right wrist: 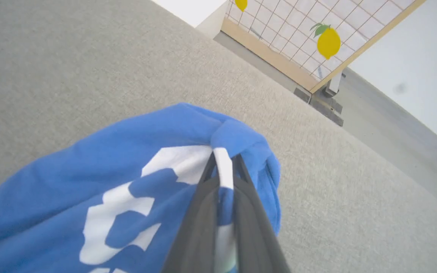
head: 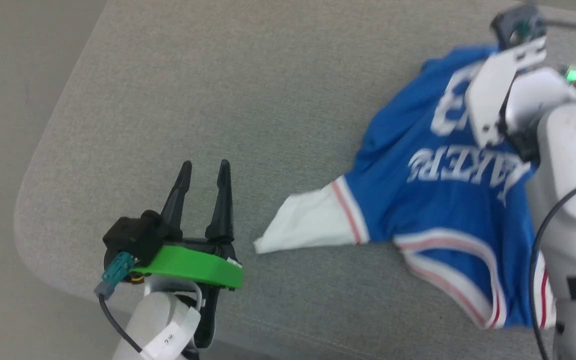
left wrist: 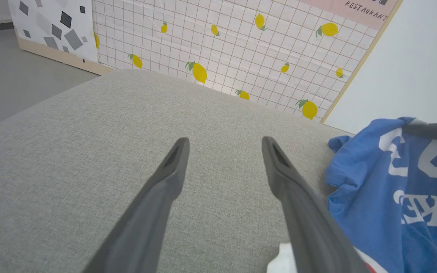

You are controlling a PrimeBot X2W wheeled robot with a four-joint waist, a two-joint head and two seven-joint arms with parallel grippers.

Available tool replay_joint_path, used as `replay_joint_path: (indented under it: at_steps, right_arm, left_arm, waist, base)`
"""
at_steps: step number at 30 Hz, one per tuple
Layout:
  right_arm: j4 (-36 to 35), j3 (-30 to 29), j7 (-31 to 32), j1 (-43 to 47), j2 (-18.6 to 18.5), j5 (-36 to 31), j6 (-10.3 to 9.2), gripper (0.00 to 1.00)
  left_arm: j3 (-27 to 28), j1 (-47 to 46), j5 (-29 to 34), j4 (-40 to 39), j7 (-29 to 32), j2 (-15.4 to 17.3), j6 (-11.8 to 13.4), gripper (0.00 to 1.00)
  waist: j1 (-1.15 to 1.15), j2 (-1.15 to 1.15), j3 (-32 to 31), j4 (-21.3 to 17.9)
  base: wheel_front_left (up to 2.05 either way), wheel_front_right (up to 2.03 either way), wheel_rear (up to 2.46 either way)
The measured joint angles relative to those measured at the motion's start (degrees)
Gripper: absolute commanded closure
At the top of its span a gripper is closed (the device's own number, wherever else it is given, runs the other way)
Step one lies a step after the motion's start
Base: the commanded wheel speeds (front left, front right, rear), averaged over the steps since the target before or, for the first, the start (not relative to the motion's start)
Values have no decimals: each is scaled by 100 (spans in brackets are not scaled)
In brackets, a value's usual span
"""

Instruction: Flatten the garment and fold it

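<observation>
The royal-blue garment (head: 438, 195) with white "LAKERS" lettering lies rumpled on the right of the grey cushion, its white sleeve (head: 303, 225) pointing left. My right gripper (right wrist: 224, 159) is shut on a fold of the garment (right wrist: 135, 182) near the white number print, lifting that edge. In the head view the right arm (head: 558, 150) covers the garment's right part. My left gripper (head: 203, 172) stands open over bare cushion, left of the sleeve tip, with nothing between its fingers (left wrist: 165, 178). The garment (left wrist: 393, 197) shows at the right of the left wrist view.
The grey cushioned surface (head: 218, 100) has a rounded corner at the left and its front edge near my left arm. A lemon-patterned tiled panel (left wrist: 233, 41) stands behind the cushion, with grey floor (left wrist: 10, 76) to the left.
</observation>
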Motion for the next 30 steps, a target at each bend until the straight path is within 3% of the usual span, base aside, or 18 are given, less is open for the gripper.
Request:
replay_joint_path:
  at_steps: [5,9,10,11,16,21,27,28,30]
  right_arm:
    - [492,-388,-797,-699,5,-671,0,100]
    - [1033,-683,-1072,-898,88,-977,0,100]
    - [1152,-820,-1168,-920,141,-1001,0,79]
    - [1289,-918,-1241,-938,185,-1007,0,0]
    - [1636,-1152,-1952,-906,364,-849,0,0]
    - [1505,-1147,-3166,-319,511,-114,0,0]
    - [638,-881,-4203,1069,572,571,0,0]
    - [52,-906,-4436,1889,572,706,0,0]
    - [-343,-904,-4476,2448,571,877,0,0]
  left_arm:
    - [-114,-109,-73,-25,0,0,9,0]
    - [-142,-144,-90,-32,0,0,26,0]
    - [-141,-145,-91,-36,0,0,26,0]
    - [-140,-146,-91,-36,0,0,27,0]
    - [-98,-143,-87,-15,0,0,58,0]
    - [60,-64,1,113,0,1,40,0]
    - [232,289,93,367,0,1,-97,0]
    - [245,467,270,519,0,1,-199,0]
    - [236,570,331,613,0,11,-281,0]
  waist:
    - [0,0,137,183]
    - [0,0,233,316]
    - [0,0,261,338]
    - [0,0,284,355]
    - [0,0,260,332]
    - [0,0,78,188]
    - [0,0,-298,-133]
    - [0,0,-534,-305]
    - [0,0,-704,-428]
  base:
    - [0,0,0]
    - [0,0,0]
    - [0,0,0]
    - [0,0,0]
    - [0,0,0]
    - [0,0,0]
    - [0,0,0]
    - [0,0,0]
    - [0,0,0]
